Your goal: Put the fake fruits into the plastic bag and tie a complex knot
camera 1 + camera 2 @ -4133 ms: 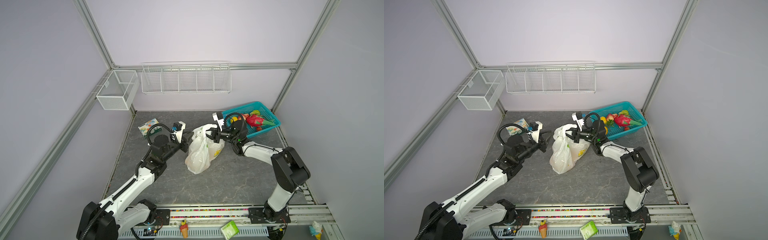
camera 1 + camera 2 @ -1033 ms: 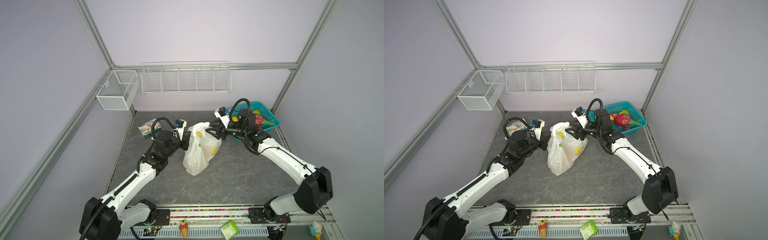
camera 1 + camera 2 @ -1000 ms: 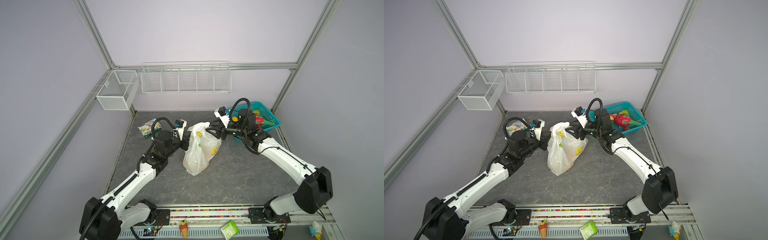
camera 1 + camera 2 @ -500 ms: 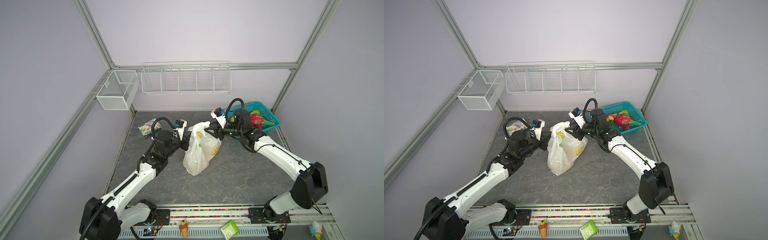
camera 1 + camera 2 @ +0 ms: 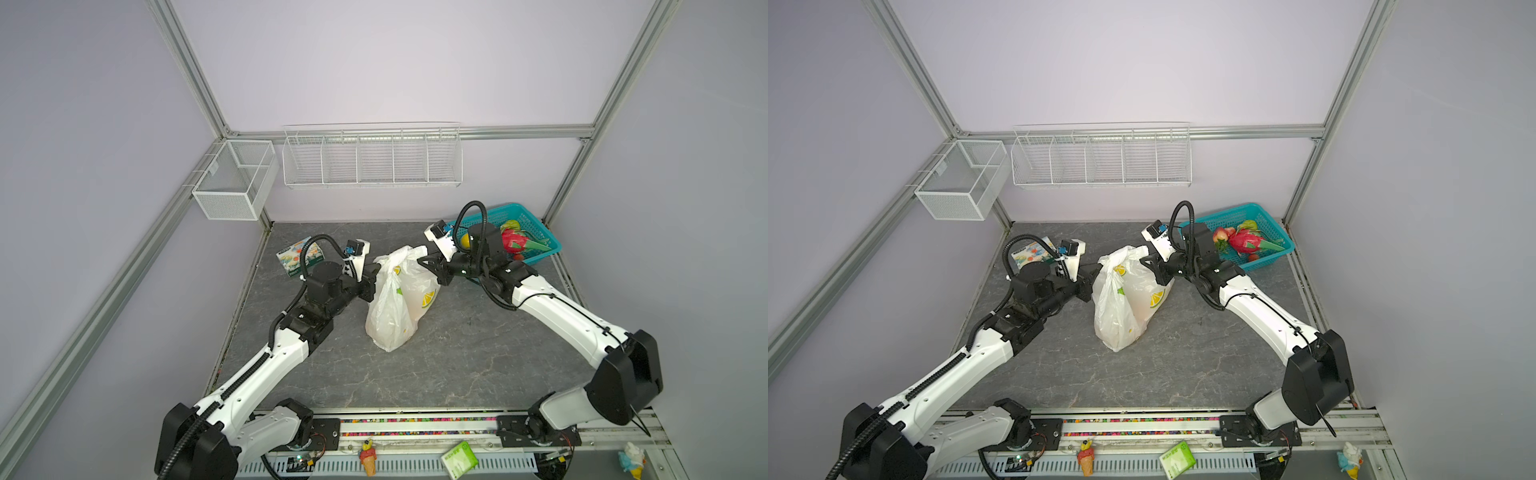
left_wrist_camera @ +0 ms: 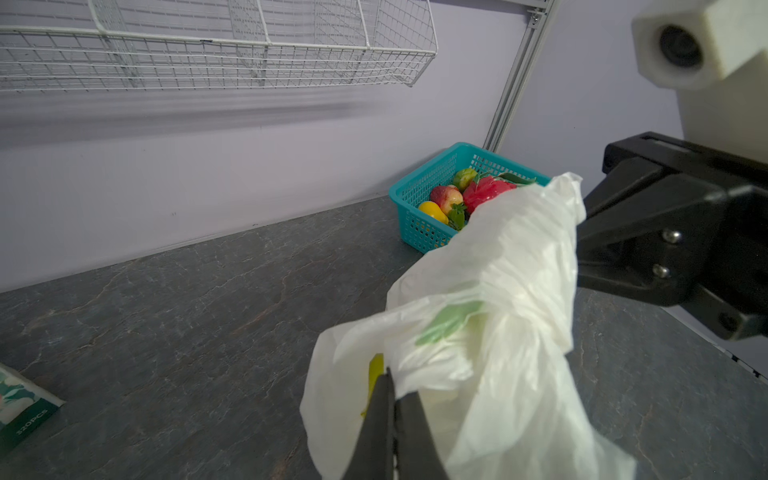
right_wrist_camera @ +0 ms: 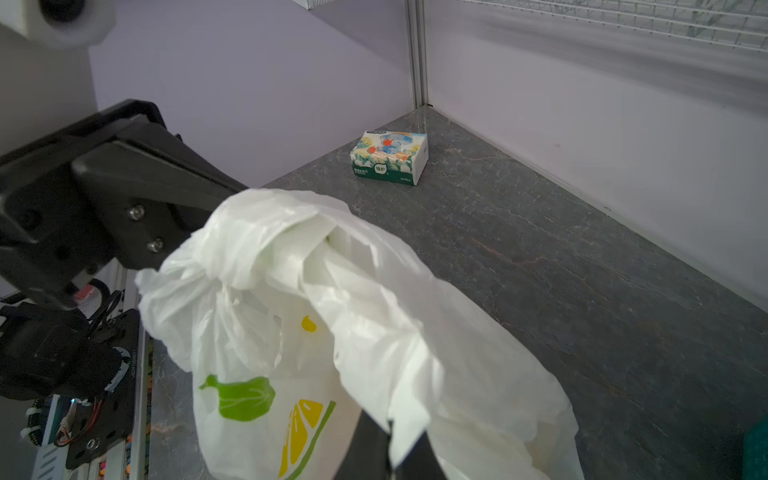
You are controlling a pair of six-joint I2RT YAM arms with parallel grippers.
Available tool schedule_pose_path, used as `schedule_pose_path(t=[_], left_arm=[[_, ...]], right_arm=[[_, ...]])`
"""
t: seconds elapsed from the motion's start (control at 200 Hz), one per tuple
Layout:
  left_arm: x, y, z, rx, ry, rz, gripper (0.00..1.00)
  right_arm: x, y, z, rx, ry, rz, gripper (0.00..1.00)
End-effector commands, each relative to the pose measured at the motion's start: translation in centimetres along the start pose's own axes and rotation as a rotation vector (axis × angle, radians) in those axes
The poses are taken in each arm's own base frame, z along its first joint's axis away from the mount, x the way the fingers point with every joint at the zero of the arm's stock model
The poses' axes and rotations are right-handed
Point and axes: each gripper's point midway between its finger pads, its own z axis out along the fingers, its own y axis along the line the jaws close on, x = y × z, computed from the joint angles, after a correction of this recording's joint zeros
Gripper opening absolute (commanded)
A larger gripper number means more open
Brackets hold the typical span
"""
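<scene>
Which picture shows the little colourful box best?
The right wrist view: the box stands whole and clear on the table, its printed sides facing the camera. In both top views it is small, far off and partly covered. The left wrist view catches only one corner at the picture's edge.

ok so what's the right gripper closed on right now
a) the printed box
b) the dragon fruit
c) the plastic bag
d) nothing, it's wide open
c: in the right wrist view the right gripper is pinched shut on a fold of the plastic bag. The dragon fruit lies in the teal basket, and the printed box sits well away from it.
</scene>
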Motion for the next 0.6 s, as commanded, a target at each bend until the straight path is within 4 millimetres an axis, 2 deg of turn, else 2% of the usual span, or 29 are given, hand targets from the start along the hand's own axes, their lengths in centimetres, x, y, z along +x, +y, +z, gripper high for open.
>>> schedule_pose_path(t=[0.0, 0.235, 0.415, 0.595], left_arm=[[-1.7, 0.8, -0.9, -0.066, -0.014, -0.016, 0.0], [-1.9, 1.7, -1.7, -0.135, 0.034, -0.043, 0.0], [-2.2, -0.2, -2.2, -0.039, 0.081, -0.102, 0.0], [-0.3, -0.8, -4.0, -0.025, 0.19, -0.123, 0.0]], right_arm=[[1.2, -0.3, -1.1, 0.061, 0.04, 0.006, 0.07], [2.6, -1.0, -2.0, 0.132, 0.083, 0.062, 0.07], [3.4, -1.3, -2.2, 0.193, 0.104, 0.079, 0.07], [3.6, -2.5, -3.1, 0.306, 0.109, 0.065, 0.07]])
